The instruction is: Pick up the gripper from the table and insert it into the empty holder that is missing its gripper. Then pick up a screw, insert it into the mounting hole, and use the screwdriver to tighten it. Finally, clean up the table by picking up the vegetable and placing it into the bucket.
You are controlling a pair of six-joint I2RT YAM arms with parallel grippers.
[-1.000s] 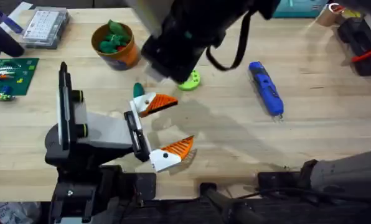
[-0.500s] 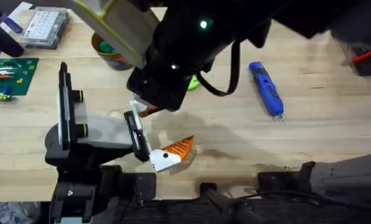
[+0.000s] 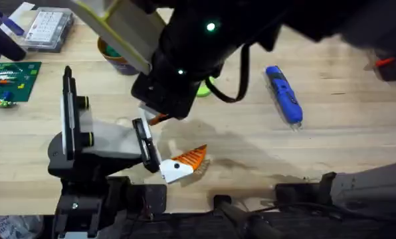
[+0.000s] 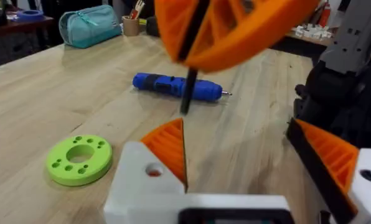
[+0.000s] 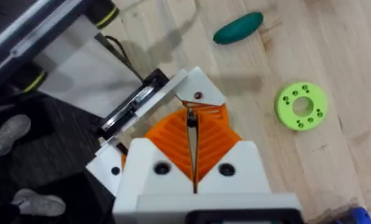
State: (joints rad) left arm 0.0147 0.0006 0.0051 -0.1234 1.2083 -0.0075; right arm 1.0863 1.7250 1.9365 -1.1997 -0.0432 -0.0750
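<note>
Status: your right gripper (image 5: 190,146) has its pads pressed together on a thin dark rod (image 4: 187,93), just over the wedge gripper (image 5: 198,93) at the holder (image 5: 132,106) | left gripper (image 4: 248,168) spread wide, empty | screwdriver (image 3: 284,94) well apart.

The bench (image 3: 357,146) is pale wood with fine grain lines. Right of its centre, the screwdriver (image 3: 284,93) is bright blue with a black band. The ring (image 4: 79,160) is lime green, dotted with small holes. A vegetable (image 5: 238,28) is dark green. The bucket (image 3: 111,56) is orange with green things inside. The gripper (image 3: 182,164) has a ribbed orange pad on a white base. By the left edge, the circuit board (image 3: 10,81) is green with small coloured parts.
</note>
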